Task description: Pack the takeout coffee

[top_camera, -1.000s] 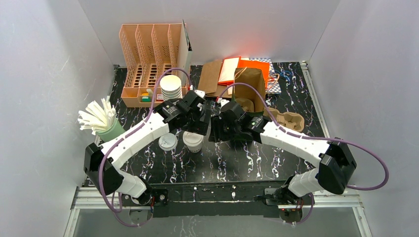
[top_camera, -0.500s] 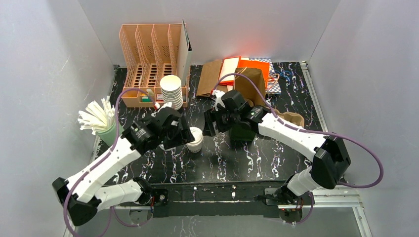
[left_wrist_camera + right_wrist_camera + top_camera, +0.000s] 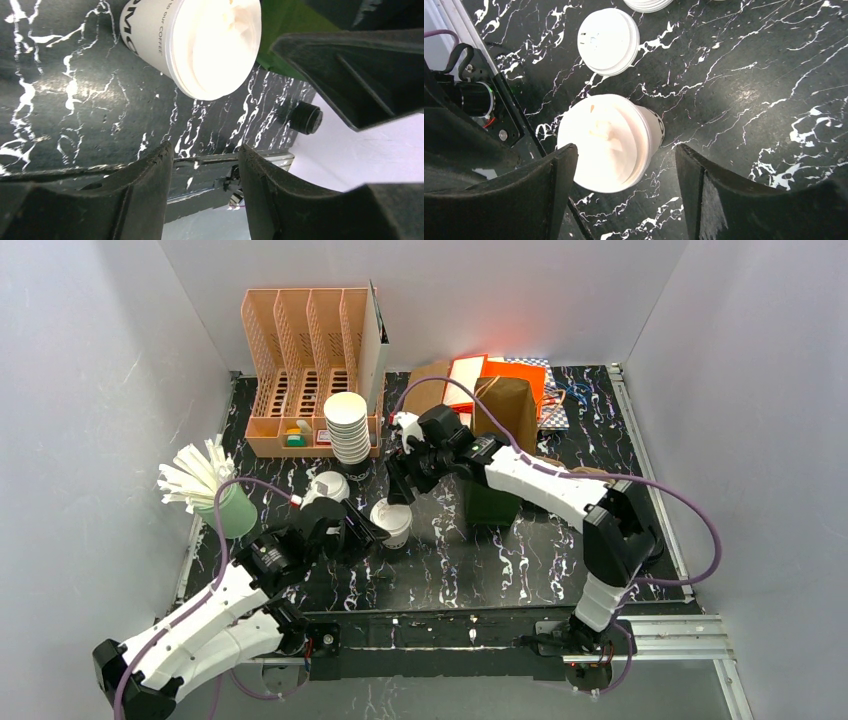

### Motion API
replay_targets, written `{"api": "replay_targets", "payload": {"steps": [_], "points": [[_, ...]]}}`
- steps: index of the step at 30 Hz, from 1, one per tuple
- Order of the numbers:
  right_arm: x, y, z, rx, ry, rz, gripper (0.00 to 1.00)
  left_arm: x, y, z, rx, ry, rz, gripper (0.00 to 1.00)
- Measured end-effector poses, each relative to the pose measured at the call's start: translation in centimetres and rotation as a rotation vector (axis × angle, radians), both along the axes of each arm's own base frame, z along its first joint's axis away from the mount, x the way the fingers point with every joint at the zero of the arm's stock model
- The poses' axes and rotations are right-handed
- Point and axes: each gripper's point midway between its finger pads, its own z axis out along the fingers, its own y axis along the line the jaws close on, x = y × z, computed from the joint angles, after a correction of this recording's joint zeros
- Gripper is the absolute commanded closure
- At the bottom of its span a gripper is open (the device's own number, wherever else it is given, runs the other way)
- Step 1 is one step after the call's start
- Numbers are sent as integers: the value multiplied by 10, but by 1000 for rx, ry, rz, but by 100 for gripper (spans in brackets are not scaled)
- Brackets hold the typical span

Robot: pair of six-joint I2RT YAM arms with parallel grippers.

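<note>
Counter (image 3: 500, 560): black marble, cluttered along the far edge. The brown paper bag (image 3: 510, 400) stands beyond the right hand, and the stack of cups (image 3: 347, 428) is off to its left.

The coffee cup (image 3: 391, 522) is on the counter between the two hands, upright with its long axis vertical. It looks lidded. A loose lid (image 3: 608, 41) lies just beside it, not touching.

Left hand (image 3: 368, 530): above cup height, angled down, just beside the cup. Its fingers (image 3: 150, 185) are apart with only bare counter between them. The cup is ahead of the tips and not inside the gap.

Right hand (image 3: 402, 480): hovers above the cup, looking nearly down its axis. Fingers (image 3: 696, 185) are wide apart and the cup top shows between them, but I see no contact.

Judgement: the left hand is nearer and angled down toward the cup's side. A push down and forward then a squeeze across the wall would get it. The right hand sits on the bag side, so it suits receiving or steadying. Risk: the paper wall crushes or the cup tips.
</note>
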Motion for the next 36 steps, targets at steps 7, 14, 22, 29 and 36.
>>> {"api": "replay_targets", "payload": {"steps": [7, 14, 22, 29, 36], "points": [[1, 11, -15, -18, 30, 49, 36, 7, -9, -12, -78, 4, 48, 64], [-2, 10, -16, -23, 37, 67, 40, 9, -11, -21, -134, 7, 87, 69], [-3, 15, -22, -32, 53, 85, 46, 15, -12, -23, -186, -3, 122, 75], [-7, 13, -26, -46, 64, 90, 49, 19, -13, -28, -220, 1, 152, 75], [-7, 14, -26, -48, 62, 95, 50, 25, -14, -29, -255, -6, 174, 75]]}}
